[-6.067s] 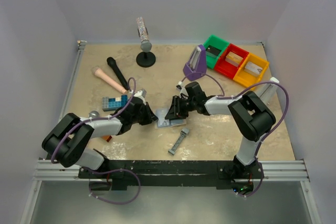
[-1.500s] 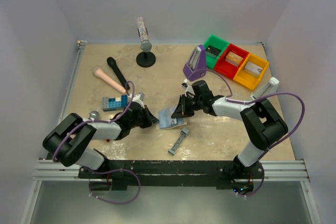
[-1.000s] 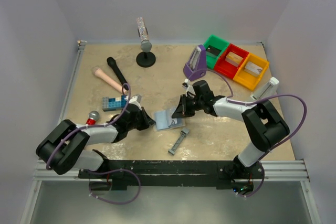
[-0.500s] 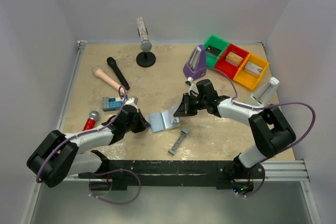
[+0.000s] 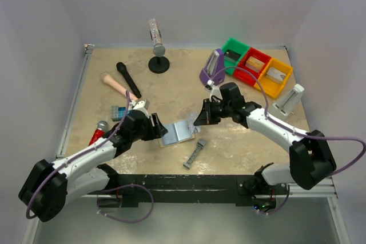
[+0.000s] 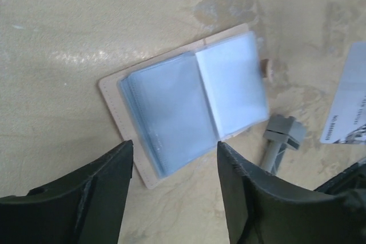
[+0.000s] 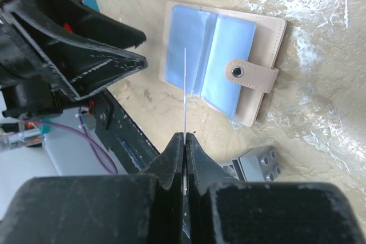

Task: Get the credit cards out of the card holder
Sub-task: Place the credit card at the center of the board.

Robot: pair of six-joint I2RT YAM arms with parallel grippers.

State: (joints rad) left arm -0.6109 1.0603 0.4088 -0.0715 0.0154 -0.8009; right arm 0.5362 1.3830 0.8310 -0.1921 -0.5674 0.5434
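Observation:
The card holder [image 5: 178, 132] lies open on the table, pale blue pockets up, tan rim and snap tab showing [image 6: 189, 104] [image 7: 223, 61]. My left gripper [image 5: 161, 131] hovers just left of it, open, with nothing between its fingers [image 6: 174, 152]. My right gripper [image 5: 201, 119] is raised to the holder's right, shut on one of the credit cards [image 7: 185, 92], seen edge-on as a thin pale line. In the left wrist view that silver-grey card [image 6: 347, 107] with print shows at the right edge, clear of the holder. Any other cards in the pockets cannot be made out.
A narrow grey bar [image 5: 195, 154] lies just in front of the holder. A blue brick [image 5: 118, 111], a red-handled microphone [image 5: 98, 130], and pink [image 5: 117, 86] and black [image 5: 128, 79] microphones lie left. Green [image 5: 233, 54], red [image 5: 251, 64] and yellow [image 5: 273, 77] bins stand at back right.
My left gripper has opened and let go of the holder, drawing back left. The right gripper has pulled right and up with the card, clear of the holder.

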